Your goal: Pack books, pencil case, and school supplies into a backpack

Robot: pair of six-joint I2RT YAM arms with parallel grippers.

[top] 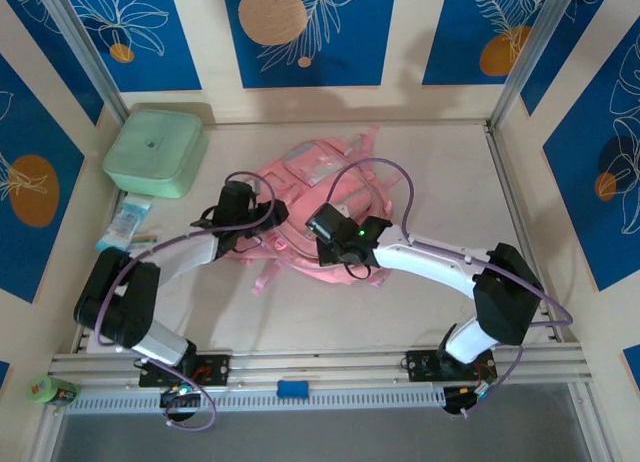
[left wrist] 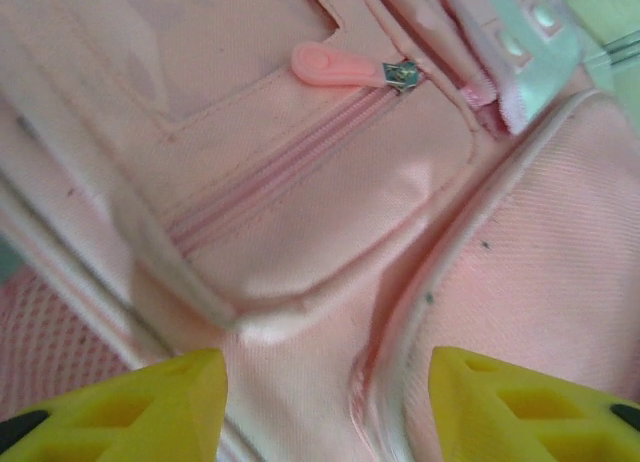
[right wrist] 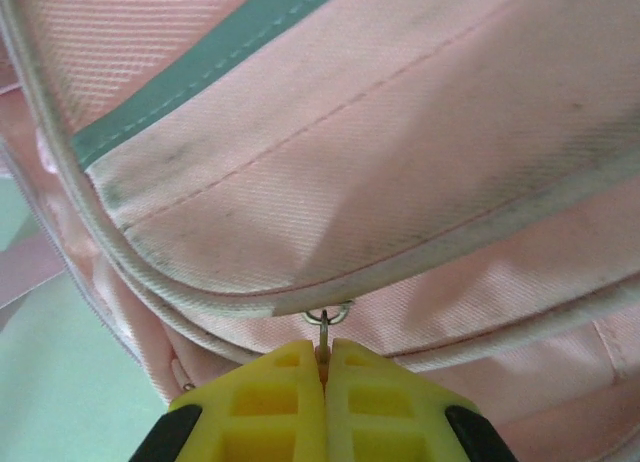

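While the pink backpack (top: 310,197) lies flat in the middle of the counter (top: 440,172), both arms reach onto it. The right jaws are pressed fully together on a thin metal zip pull (right wrist: 324,327), which hangs from a small ring under the piped edge of a flap below a teal band (right wrist: 200,67). The left jaws stand partly apart with nothing gripped. Their yellow fingers (left wrist: 150,402) sit over the backpack's front pocket, whose closed zip (left wrist: 270,172) runs up to a pink tab (left wrist: 335,65). A mint box (top: 155,152) sits at the far left, apart from the backpack, with pale blue packets (top: 125,222) just nearer.
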